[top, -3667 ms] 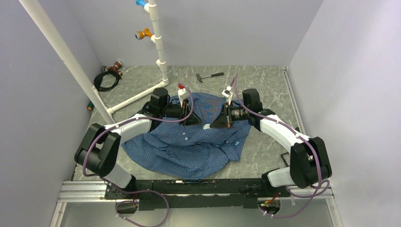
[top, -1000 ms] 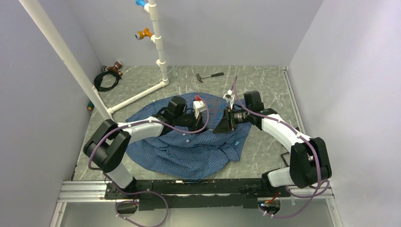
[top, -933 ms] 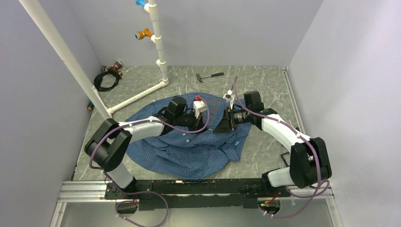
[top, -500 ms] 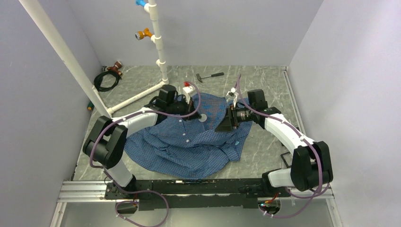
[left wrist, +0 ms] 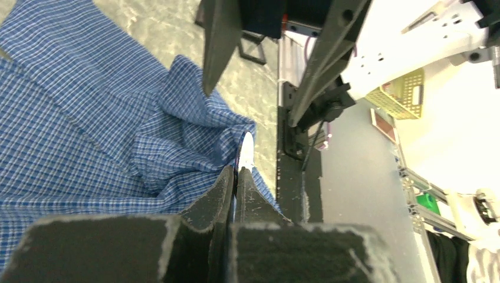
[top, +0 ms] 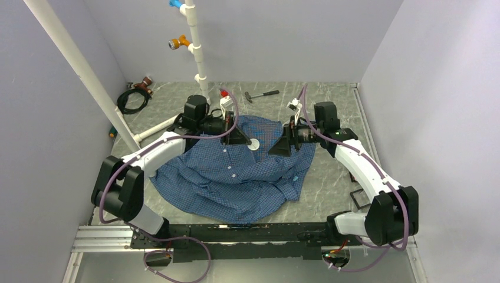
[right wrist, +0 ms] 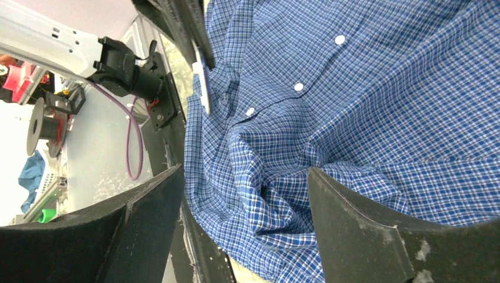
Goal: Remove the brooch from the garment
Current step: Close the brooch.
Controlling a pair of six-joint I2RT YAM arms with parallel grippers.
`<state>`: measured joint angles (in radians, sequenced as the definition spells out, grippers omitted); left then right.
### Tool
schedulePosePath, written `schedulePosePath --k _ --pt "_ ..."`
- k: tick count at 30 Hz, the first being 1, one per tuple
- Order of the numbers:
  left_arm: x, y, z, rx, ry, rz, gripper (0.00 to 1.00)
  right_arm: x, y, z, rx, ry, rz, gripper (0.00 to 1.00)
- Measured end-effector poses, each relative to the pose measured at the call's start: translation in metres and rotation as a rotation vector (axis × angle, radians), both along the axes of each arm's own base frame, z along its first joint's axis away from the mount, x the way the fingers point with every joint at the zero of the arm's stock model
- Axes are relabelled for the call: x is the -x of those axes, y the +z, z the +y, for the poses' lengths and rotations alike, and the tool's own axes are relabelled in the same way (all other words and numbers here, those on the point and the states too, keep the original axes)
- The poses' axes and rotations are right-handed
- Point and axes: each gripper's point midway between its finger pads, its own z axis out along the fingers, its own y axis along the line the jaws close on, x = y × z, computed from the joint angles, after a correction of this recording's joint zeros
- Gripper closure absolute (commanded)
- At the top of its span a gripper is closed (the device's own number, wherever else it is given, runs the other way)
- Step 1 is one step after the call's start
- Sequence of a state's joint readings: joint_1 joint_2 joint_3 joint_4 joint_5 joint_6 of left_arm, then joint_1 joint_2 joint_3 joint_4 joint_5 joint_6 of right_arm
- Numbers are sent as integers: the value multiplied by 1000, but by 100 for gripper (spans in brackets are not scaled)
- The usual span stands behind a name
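On the grey table (top: 330, 106), the garment (top: 236, 183) — left claw (left wrist: 234, 171) clamped on the brooch (left wrist: 247, 152), right claw (right wrist: 244, 174) spread wide.

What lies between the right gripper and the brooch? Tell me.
Only open air, clearest in the top view; the brooch sits at the left gripper tips, the right gripper open beside it.

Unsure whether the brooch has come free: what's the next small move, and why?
Probably move the open right gripper over to the brooch. The left gripper is shut on the brooch, and the cloth lies low beneath it, so it looks free; the cloth needs no anchoring.
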<state>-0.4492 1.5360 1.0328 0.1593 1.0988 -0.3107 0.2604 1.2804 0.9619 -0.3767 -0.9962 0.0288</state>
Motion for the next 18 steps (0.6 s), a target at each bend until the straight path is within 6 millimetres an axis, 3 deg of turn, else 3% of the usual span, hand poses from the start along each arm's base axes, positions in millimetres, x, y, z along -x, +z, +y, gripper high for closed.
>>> schedulePosePath --k 3,9,18 --pt "9 14 0 41 -29 11 100 0 9 4 -5 14 -21 24" --pt "17 18 -2 58 -45 66 100 7 24 21 1 60 -62 25" --pt "27 27 -12 85 -81 87 100 6 27 34 45 79 -121 30"
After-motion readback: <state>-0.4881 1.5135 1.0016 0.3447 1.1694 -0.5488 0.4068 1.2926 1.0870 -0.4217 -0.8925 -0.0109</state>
